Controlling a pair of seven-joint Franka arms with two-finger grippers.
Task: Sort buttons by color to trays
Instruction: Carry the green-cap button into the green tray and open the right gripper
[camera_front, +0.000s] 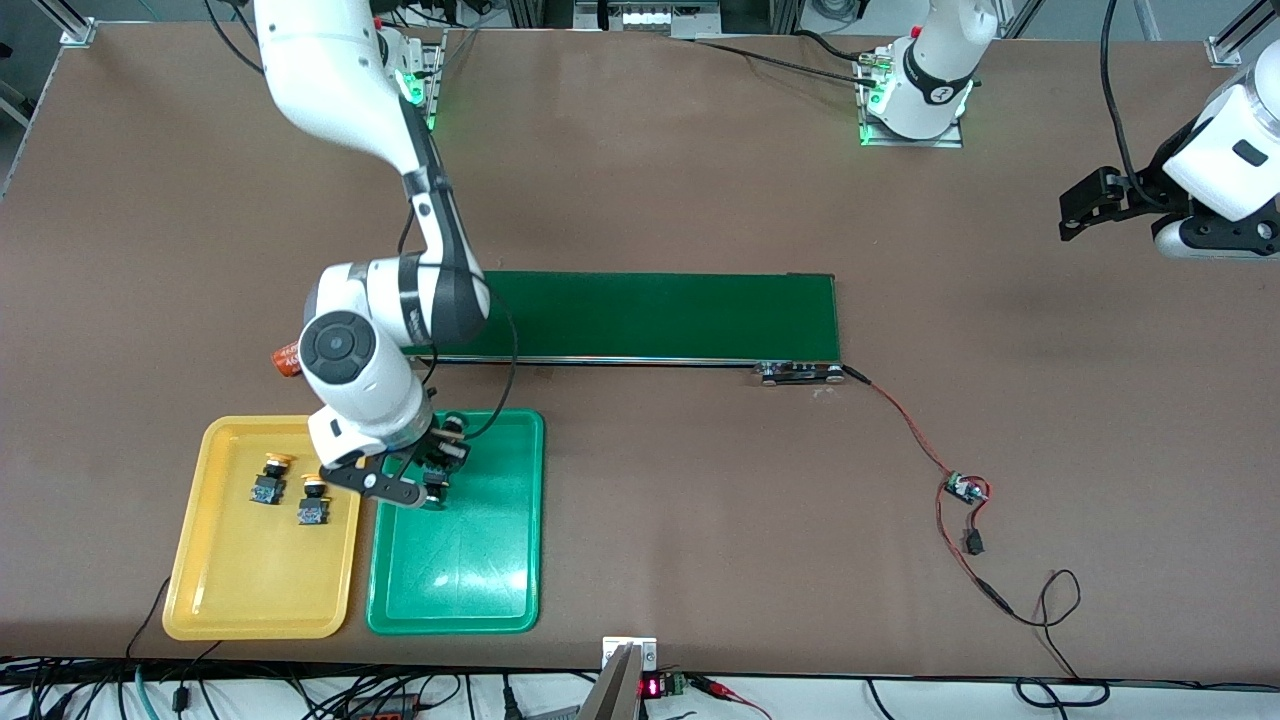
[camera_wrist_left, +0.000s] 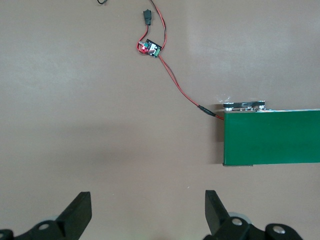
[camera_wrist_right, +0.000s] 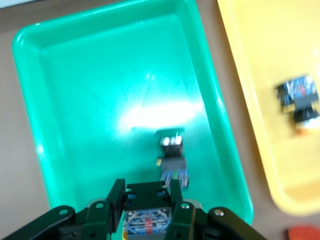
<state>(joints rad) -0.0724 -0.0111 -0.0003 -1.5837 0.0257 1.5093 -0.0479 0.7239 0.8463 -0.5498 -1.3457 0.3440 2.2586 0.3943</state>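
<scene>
My right gripper (camera_front: 440, 462) is low over the green tray (camera_front: 470, 570), at the end nearest the conveyor. It is shut on a button (camera_wrist_right: 147, 200) with a black-and-blue body, whose cap is hidden. A second button (camera_wrist_right: 172, 155) lies in the green tray (camera_wrist_right: 90, 100) just ahead of the fingers. Two yellow-capped buttons (camera_front: 270, 480) (camera_front: 313, 503) lie in the yellow tray (camera_front: 250, 590), and one of them shows in the right wrist view (camera_wrist_right: 298, 98). My left gripper (camera_front: 1085, 205) waits open and empty in the air over bare table at the left arm's end; its own view (camera_wrist_left: 147, 210) shows only table between the fingers.
The long dark-green conveyor belt (camera_front: 650, 317) lies across the middle of the table, farther from the front camera than the trays. An orange cylinder (camera_front: 288, 358) lies by the belt's end near the yellow tray. A small circuit board (camera_front: 965, 489) on red-black wires lies toward the left arm's end.
</scene>
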